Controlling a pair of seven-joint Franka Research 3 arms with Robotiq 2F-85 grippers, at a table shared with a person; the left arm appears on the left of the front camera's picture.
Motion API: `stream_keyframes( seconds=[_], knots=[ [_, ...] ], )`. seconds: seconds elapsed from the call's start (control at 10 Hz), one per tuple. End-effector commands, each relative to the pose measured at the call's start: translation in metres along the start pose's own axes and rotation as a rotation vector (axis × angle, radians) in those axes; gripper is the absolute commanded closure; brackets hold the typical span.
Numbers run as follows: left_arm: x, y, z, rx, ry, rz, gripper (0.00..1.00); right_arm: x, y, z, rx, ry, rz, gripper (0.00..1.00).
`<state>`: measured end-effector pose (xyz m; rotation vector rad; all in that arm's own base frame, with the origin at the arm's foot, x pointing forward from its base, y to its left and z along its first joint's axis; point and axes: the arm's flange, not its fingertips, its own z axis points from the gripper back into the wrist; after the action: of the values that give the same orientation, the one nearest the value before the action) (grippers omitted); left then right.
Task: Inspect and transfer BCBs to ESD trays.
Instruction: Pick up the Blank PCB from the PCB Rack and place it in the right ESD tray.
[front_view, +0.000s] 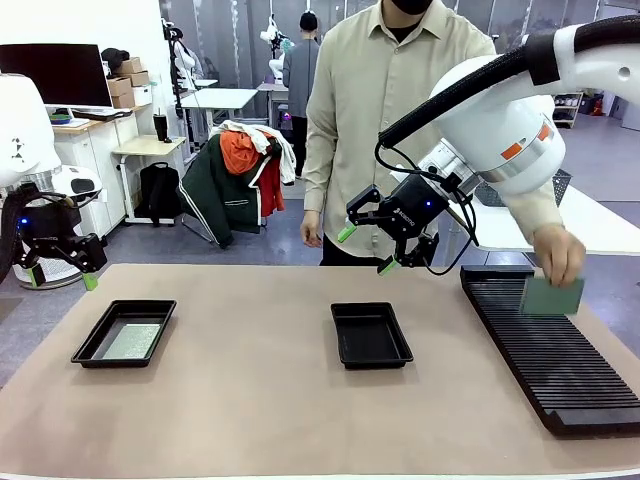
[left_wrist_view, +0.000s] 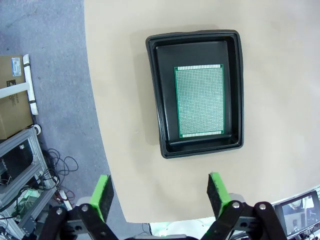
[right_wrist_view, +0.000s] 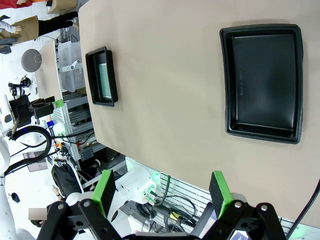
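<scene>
Two black ESD trays lie on the tan mat. The left tray (front_view: 124, 333) (left_wrist_view: 195, 94) (right_wrist_view: 101, 76) holds a green dotted BCB (front_view: 132, 341) (left_wrist_view: 200, 101) flat on its floor. The middle tray (front_view: 370, 334) (right_wrist_view: 262, 81) has a bare floor. At the right, a person's hand (front_view: 558, 252) holds another BCB (front_view: 551, 296) upright over the black slotted rack (front_view: 555, 345). My left gripper (front_view: 62, 275) (left_wrist_view: 160, 192) hovers open, high above the table's left edge. My right gripper (front_view: 367, 249) (right_wrist_view: 163, 190) hangs open in the air behind the middle tray.
The person stands at the far side, one arm stretched to the long ribbed rack along the table's right side. My right arm's white body arches over the right half. Chairs, desks and boxes fill the room behind; the mat between the trays lies bare.
</scene>
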<state>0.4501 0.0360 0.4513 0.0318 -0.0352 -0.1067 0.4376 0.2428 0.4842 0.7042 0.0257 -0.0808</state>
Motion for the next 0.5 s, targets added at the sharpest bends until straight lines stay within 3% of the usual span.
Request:
stream_keyframes(
  seconds=[0.0,0.4],
  knots=[
    [-0.0005,0.0012,-0.0027,-0.006,-0.007,-0.006,0.00,0.0024,0.0013,-0.0001,-0.018,-0.001,0.001,0.00],
    [-0.0005,0.0012,-0.0027,-0.006,-0.007,-0.006,0.00,0.0024,0.0013,-0.0001,-0.018,-0.001,0.001,0.00]
  ],
)
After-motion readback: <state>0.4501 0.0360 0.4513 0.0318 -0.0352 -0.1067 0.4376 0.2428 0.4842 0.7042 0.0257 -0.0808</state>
